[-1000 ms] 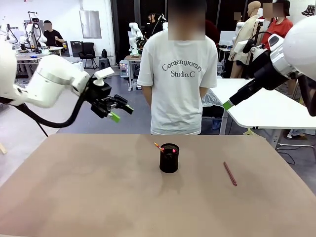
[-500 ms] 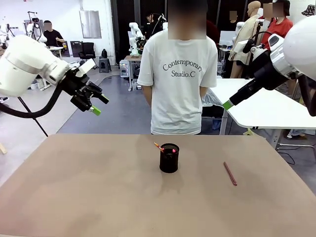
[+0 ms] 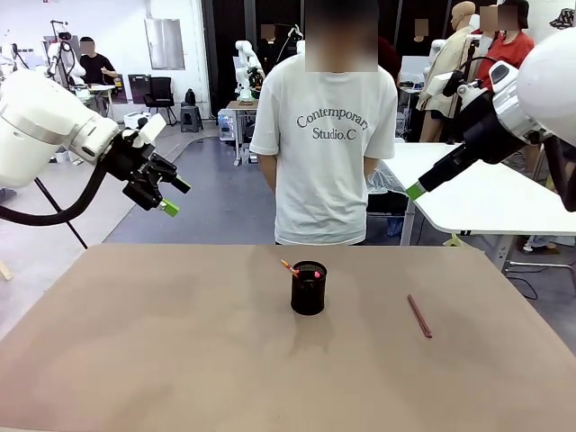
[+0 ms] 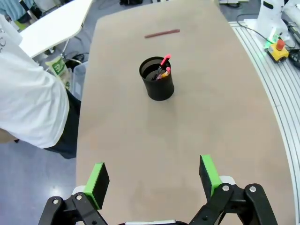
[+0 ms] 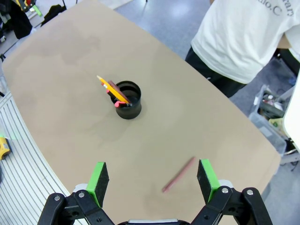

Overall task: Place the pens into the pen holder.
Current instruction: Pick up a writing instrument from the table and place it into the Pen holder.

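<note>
your left gripper and right gripper hang open and empty above the desk; the reddish pen lies flat near its right edge, the pen holder mid-desk; a shallow pinch may roll that pen away, a slanted drop may tip the pen holder.

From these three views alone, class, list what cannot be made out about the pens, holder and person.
Lower ends of the pens in the holder: every view, hidden by its wall.
Print on the loose pen: every view, too small.
The person's hands: front view, behind the torso.
</note>
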Motion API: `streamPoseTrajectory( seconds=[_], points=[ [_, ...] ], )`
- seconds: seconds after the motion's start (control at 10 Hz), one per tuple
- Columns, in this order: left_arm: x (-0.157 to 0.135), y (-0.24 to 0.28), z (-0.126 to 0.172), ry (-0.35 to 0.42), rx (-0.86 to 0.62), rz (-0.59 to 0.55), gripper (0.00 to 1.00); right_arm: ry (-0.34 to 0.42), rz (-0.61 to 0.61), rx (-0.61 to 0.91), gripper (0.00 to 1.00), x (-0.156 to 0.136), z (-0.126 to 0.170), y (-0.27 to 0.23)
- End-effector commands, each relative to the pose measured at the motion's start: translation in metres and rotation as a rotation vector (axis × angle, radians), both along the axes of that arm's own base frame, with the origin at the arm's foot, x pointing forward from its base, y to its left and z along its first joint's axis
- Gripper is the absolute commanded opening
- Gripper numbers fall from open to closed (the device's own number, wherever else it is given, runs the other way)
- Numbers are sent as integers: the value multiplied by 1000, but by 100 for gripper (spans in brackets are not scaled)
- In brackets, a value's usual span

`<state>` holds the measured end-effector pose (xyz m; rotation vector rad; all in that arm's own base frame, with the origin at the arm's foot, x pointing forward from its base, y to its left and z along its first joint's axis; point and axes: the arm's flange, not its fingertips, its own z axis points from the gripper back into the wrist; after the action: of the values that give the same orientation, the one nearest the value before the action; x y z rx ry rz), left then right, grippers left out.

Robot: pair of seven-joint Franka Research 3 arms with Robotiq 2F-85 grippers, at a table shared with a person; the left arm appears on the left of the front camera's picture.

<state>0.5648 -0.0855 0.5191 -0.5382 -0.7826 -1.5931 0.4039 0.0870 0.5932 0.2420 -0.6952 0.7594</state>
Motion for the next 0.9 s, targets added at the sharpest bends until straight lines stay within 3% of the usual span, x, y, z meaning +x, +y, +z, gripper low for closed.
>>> streamPoseTrajectory(
  seconds=[0.0, 0.8],
  points=[
    [3, 1, 5, 3, 1, -9, 100, 1, 6, 10, 100, 0, 0, -1],
    [3, 1, 5, 3, 1, -9, 100, 1, 6, 10, 100, 0, 0, -1]
  ],
)
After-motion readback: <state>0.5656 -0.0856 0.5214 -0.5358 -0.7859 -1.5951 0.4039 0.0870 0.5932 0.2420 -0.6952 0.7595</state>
